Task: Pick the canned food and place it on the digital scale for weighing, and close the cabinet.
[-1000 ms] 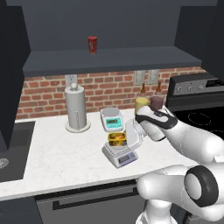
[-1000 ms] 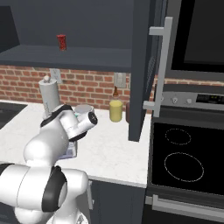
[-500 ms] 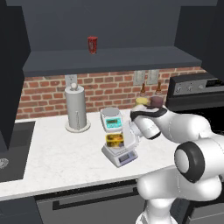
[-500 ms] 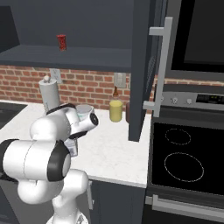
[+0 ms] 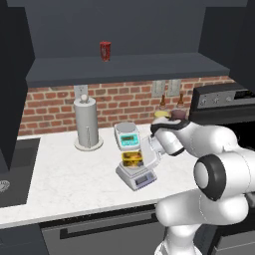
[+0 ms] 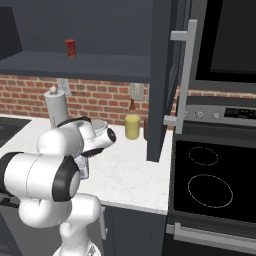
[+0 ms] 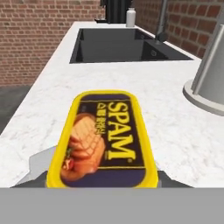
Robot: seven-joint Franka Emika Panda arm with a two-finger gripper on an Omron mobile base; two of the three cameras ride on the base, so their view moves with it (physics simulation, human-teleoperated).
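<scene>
The canned food point(image 5: 132, 158) sits on the digital scale point(image 5: 136, 175), which stands near the front of the white counter point(image 5: 64, 179), just in front of a second white scale point(image 5: 127, 136) with a teal panel. In the hand view the yellow tin point(image 7: 105, 140) lies close below the camera with the dark gripper fingers showing at its sides. The gripper point(image 5: 144, 155) is right beside the tin, on its right; whether its jaws clasp the tin or have let go cannot be told, since the hand view shows only a finger at each side of the tin and the hand hides them in the left base view. The placing step looks finished or nearly so; the next move would call for freeing the tin, backing the hand away without nudging it off the platter, then turning to the cabinet point(image 6: 161, 80), whose open door point(image 6: 167, 75) with its silver bar handle point(image 6: 186, 75) juts out at the right. A red can point(image 5: 105, 51) stands on the shelf. In the right base view the arm blocks the scale and tin.
</scene>
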